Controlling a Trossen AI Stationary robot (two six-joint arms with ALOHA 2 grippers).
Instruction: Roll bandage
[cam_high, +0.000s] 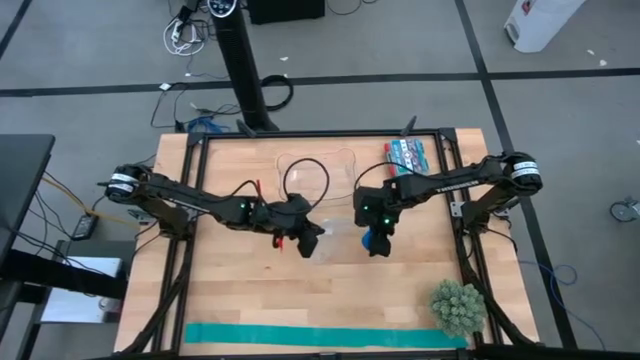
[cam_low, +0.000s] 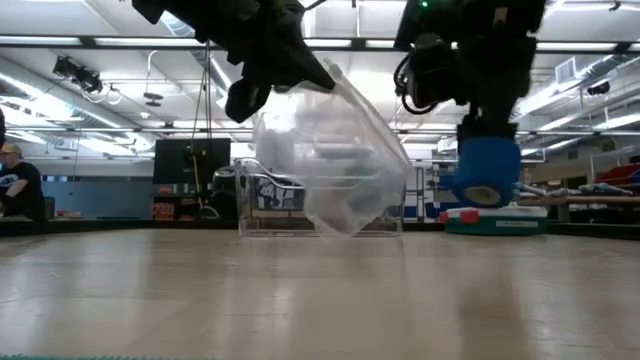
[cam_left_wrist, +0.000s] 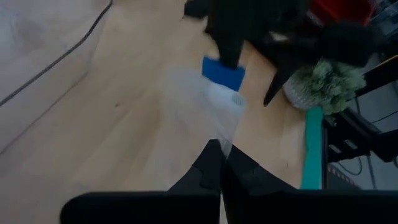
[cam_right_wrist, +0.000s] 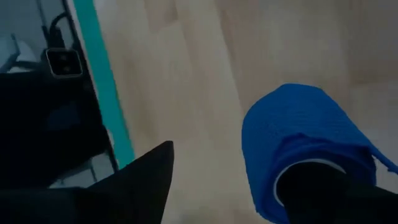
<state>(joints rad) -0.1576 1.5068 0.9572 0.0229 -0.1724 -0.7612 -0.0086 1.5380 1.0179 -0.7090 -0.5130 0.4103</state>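
Here my left fingers (cam_left_wrist: 219, 163) pinch shut on the clear bag (cam_low: 335, 160), lifting it off the worktop (cam_high: 250, 290) so its mouth faces the bandage (cam_low: 484, 170). My right fingers (cam_right_wrist: 249, 186) stand spread wide, 1 threaded through the roll's core, so it hangs ready to drop in.

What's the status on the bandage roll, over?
Left hand shut on clear bag, held above table. Right hand open, blue bandage roll hanging on one finger beside bag. Nothing blocking.

Bag (cam_left_wrist: 202, 102): blurred; contents cannot be told.
Roll (cam_right_wrist: 305, 149): near end hidden by finger (cam_right_wrist: 323, 186).
Teal strip (cam_right_wrist: 102, 81): both ends in view.
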